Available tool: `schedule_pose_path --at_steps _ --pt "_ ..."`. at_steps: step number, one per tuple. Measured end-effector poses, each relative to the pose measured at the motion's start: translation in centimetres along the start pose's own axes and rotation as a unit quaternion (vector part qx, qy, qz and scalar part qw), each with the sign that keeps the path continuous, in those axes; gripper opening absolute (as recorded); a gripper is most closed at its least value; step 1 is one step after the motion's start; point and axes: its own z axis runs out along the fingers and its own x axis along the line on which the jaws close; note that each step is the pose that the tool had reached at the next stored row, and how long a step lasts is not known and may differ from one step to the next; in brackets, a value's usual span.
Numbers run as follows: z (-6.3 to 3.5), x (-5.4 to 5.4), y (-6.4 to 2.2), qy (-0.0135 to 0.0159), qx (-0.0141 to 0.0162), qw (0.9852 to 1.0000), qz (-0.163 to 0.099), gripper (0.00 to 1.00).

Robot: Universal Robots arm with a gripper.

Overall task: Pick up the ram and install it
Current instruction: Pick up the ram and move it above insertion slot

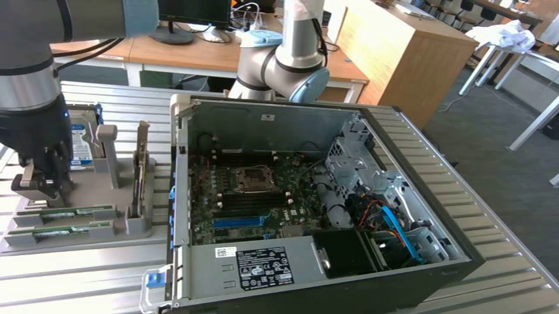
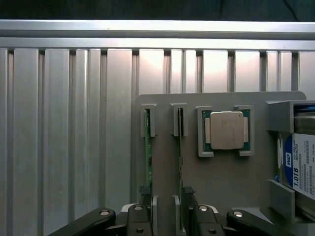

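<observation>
On the slatted metal table [image 1: 78,288], toward the exterior view's left, a grey holder tray [image 1: 114,196] is set beside an open computer case [image 1: 349,281] whose motherboard [image 1: 253,196] lies exposed. The claw [image 1: 41,188] is held low over the tray's end farthest from the case, its jaws part open and nothing gripped. The ram [image 1: 68,212] is lodged in a slot of the tray, just beside the claw. A second green stick [image 1: 63,229] is lodged in the parallel slot, and a blue-labelled hard drive [image 1: 83,140] is stood at the tray's far side. From the wrist view both sticks are met edge-on, and a square silver processor [image 2: 226,130] is made out in its own recess between the ram [image 2: 180,147] and the hard drive; in the exterior view that spot is covered by the arm. The dark fingertips [image 2: 189,199] are seen close to the sticks' near ends, but whether either stick is touched cannot be told.
</observation>
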Motion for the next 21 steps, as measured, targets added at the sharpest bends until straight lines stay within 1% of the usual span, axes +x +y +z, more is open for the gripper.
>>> schedule_pose_path --at_steps 15,21 --pt "1.85 0.0 -0.01 0.0 0.0 1.0 0.0 0.37" --pt "2.0 0.0 -0.01 0.0 0.0 1.0 0.0 0.37"
